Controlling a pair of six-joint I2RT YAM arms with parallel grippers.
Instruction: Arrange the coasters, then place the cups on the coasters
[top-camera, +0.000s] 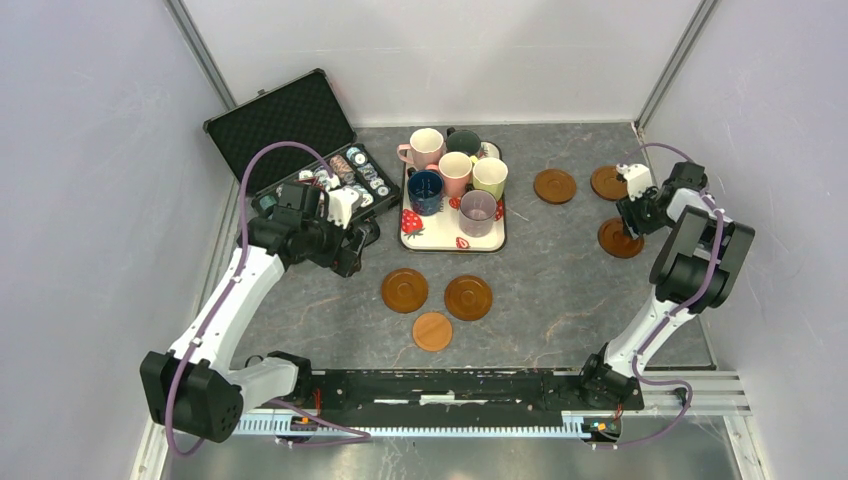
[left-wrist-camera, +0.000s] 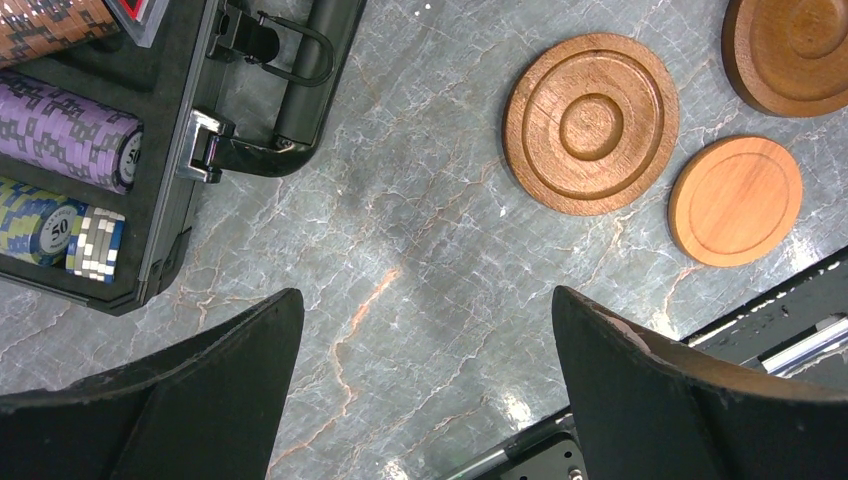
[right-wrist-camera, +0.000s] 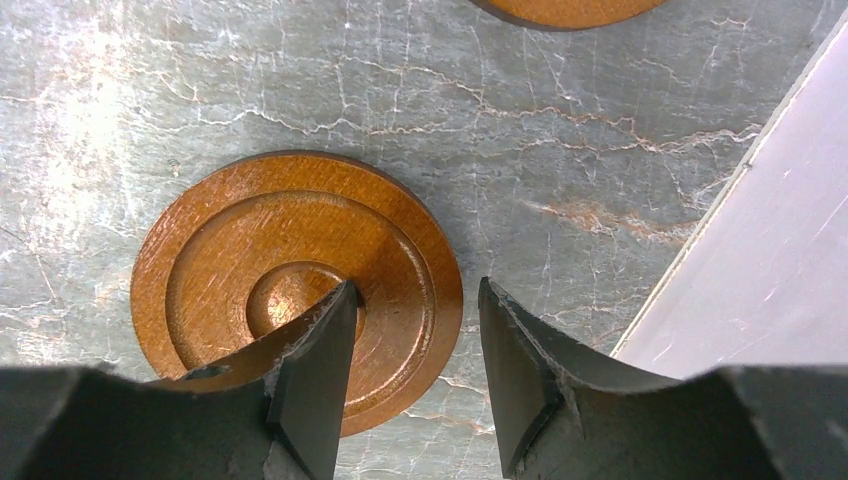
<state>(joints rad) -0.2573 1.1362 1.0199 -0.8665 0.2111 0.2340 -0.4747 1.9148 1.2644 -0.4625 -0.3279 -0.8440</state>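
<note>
Six brown wooden coasters lie on the marble table: three near the front middle (top-camera: 404, 290) (top-camera: 468, 297) (top-camera: 432, 331) and three at the back right (top-camera: 554, 186) (top-camera: 608, 182) (top-camera: 620, 238). The cups, among them a pink one (top-camera: 427, 147), a navy one (top-camera: 425, 191) and a lilac one (top-camera: 478, 212), stand together on the strawberry-print tray (top-camera: 440, 242). My right gripper (right-wrist-camera: 418, 290) hangs low over one coaster (right-wrist-camera: 240, 260), its jaws partly apart across the coaster's right edge, with a gap on both sides. My left gripper (left-wrist-camera: 428, 295) is wide open over bare table, holding nothing.
An open black case of poker chips (top-camera: 300, 140) (left-wrist-camera: 160, 200) lies at the back left, close to my left gripper (top-camera: 357, 245). The right wall (right-wrist-camera: 760, 270) is close beside my right gripper (top-camera: 632, 220). Another coaster's edge (right-wrist-camera: 565, 8) shows just beyond.
</note>
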